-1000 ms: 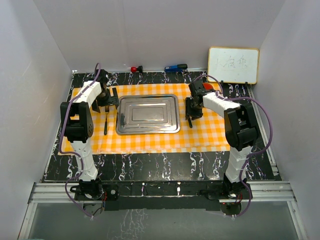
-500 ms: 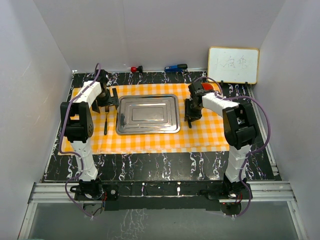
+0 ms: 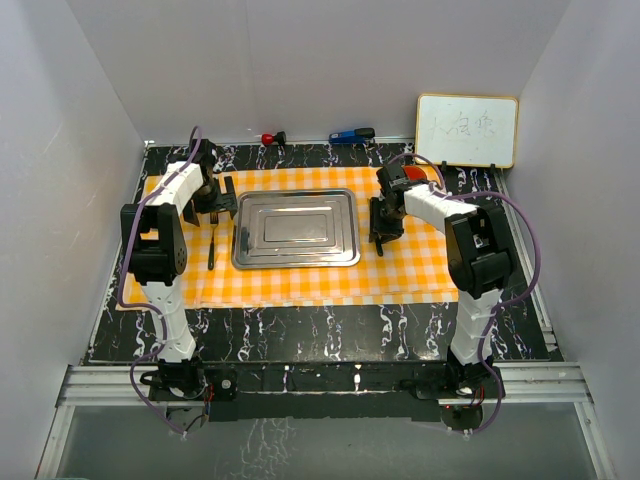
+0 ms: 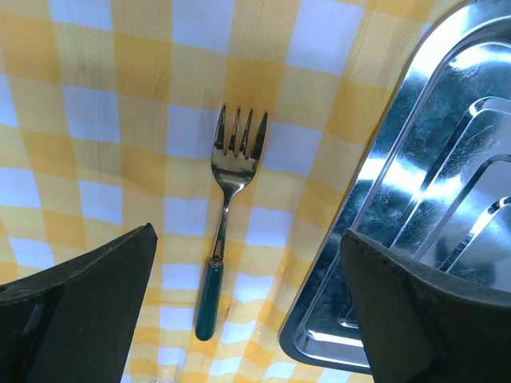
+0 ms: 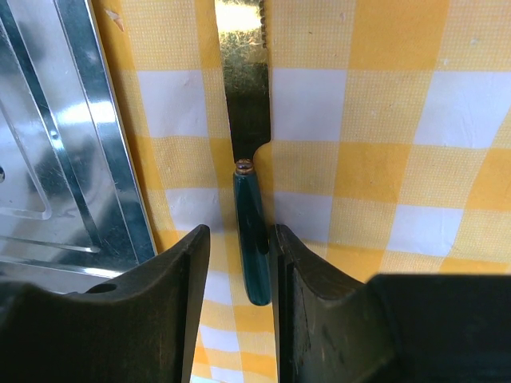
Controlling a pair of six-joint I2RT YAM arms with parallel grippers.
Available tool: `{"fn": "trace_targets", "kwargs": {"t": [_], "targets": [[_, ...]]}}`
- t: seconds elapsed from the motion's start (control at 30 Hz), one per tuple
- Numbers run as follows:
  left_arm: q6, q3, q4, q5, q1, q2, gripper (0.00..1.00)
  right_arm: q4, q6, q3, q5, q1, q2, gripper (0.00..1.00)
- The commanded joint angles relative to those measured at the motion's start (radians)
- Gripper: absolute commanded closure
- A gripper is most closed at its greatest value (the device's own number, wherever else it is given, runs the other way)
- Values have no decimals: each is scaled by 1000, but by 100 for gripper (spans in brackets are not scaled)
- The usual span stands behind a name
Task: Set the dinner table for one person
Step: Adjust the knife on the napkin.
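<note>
The dinner table [image 3: 330, 330] fills the floor of the white-walled booth, with both arms bolted at its near long edge; its long axis runs left to right across the top view, and its short edges face the side walls. An orange-and-white checked cloth [image 3: 300, 285] covers most of the middle, laid along the same axis; the widest bare black top is along the right edge and in the band between the cloth's near edge and the arm bases, with thinner strips along the left and far edges.

A steel tray [image 3: 295, 228] sits centred on the cloth, long sides parallel to the table's. A fork [image 4: 227, 239] lies flat on the cloth just beside the tray's left short edge and parallel to it, apart from the rim. A knife [image 5: 249, 183] lies likewise along the tray's right edge, its dark green handle close to the rim.

The left gripper [image 4: 247, 235] hangs over the fork with its jaws spread wide, holding nothing. The right gripper [image 5: 239, 239] straddles the knife handle with its jaws narrow; a sliver of cloth shows on one side of the handle, and I cannot tell whether the pinch is made.

At the far edge lie a small red-and-black item [image 3: 272, 138] and a blue-and-black one [image 3: 350, 134]; a whiteboard [image 3: 467, 130] stands at the far right corner.
</note>
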Motion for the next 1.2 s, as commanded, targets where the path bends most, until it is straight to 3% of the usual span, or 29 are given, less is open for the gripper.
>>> {"fn": "trace_targets", "kwargs": {"t": [0.0,0.8,0.97,1.17], "targets": [[10,4,-32,-16,5,-42,1,19,12,44,18,4,13,66],[15,1,-29,-26,11,-44,1,18,65,59,19,4,29,68],[20,-1,-20,-28,11,-56,1,11,74,64,86,5,3,59],[35,2,52,-17,14,-147,1,16,58,114,211,6,-91,59]]}}
